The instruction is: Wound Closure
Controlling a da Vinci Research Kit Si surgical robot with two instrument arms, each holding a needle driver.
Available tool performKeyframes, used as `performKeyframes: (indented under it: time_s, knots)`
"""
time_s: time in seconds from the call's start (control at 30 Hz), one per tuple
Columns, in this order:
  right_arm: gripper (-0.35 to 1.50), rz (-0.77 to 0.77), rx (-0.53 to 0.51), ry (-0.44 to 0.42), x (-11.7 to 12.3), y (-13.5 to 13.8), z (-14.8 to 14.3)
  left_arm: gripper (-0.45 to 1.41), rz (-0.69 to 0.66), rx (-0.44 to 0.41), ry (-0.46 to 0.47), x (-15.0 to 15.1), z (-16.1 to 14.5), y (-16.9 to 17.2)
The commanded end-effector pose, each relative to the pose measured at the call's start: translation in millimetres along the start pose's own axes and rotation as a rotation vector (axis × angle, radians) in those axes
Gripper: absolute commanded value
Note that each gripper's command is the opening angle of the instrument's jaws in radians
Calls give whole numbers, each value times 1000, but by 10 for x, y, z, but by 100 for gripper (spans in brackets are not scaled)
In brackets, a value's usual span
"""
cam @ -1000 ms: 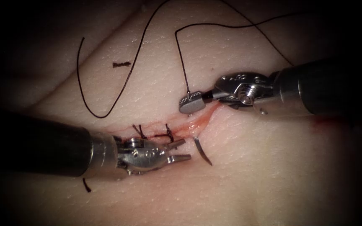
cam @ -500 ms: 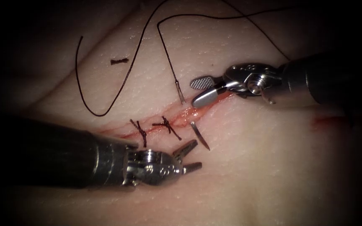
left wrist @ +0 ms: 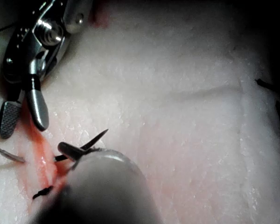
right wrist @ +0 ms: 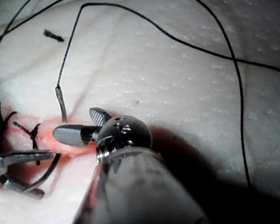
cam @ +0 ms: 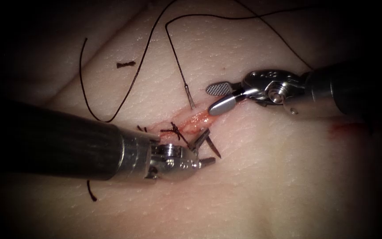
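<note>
The curved needle is in the tissue across the cut (cam: 197, 119). Its thread end (cam: 190, 98) sticks out on the cut's far side and its tip (cam: 214, 149) on the near side. My left tool (cam: 212, 145) stands open with the tip between its jaws, not gripped. The right tool (cam: 209, 100) is open just right of the needle's thread end and holds nothing. The left wrist view shows the tip (left wrist: 95, 140) beside one left jaw, with the right tool (left wrist: 23, 127) open. In the right wrist view the thread end (right wrist: 60, 102) stands beside the right tool (right wrist: 73, 122).
Two knotted stitches (cam: 175, 131) (cam: 142, 129) close the cut left of the needle. Dark thread (cam: 173, 48) runs from the needle up and loops over the far tissue. Cut thread ends (cam: 127, 64) (cam: 91, 192) lie loose. A red fluid smear (cam: 345, 128) marks the right.
The right tool let go of the needle's thread end, opened and drew back slightly right. The left tool moved up and right until its open jaws reached the needle tip.
</note>
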Motion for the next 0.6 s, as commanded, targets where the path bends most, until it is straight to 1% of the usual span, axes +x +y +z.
performKeyframes:
  time_s: [0.03, 0.13, 0.17, 0.2, 0.23, 0.27, 0.3, 0.33, 0.37, 0.4, 0.5, 0.6]
  knots:
    - [110, 2, 2, 1, -5, 1, 8, 64, -2, -5, 4, 1, 5, 7]
    - [106, 0, -3, 8, -6, 2, 3, 59, 7, 9, 63, 6, 10, 4]
    - [103, 4, -9, 14, -7, 3, 0, 51, 14, 12, 90, 8, 11, 3]
    - [103, 4, -9, 14, -7, 3, 0, 51, 14, 12, 90, 8, 11, 3]
    - [101, 5, -10, 15, -7, 4, -2, 39, 19, 11, 105, 10, 13, 3]
    - [101, 5, -10, 15, -7, 4, -2, 39, 19, 11, 105, 10, 13, 3]
    - [96, 5, -8, 20, -8, 5, -6, 14, 24, 10, 128, 11, 15, 3]
    - [95, 5, -7, 22, -8, 5, -7, -6, 24, 9, 137, 11, 15, 3]
    - [95, 5, -6, 25, -9, 5, -8, -35, 25, 5, 144, 11, 15, 2]
    - [91, 6, -9, 27, -10, 5, -10, -45, 26, 1, 151, 10, 16, 1]
    - [86, 9, -12, 35, -11, 5, -13, -45, 34, -9, 172, 8, 16, -1]
    - [83, 13, -17, 45, -12, 5, -18, -45, -12, -37, 211, 5, 14, -1]
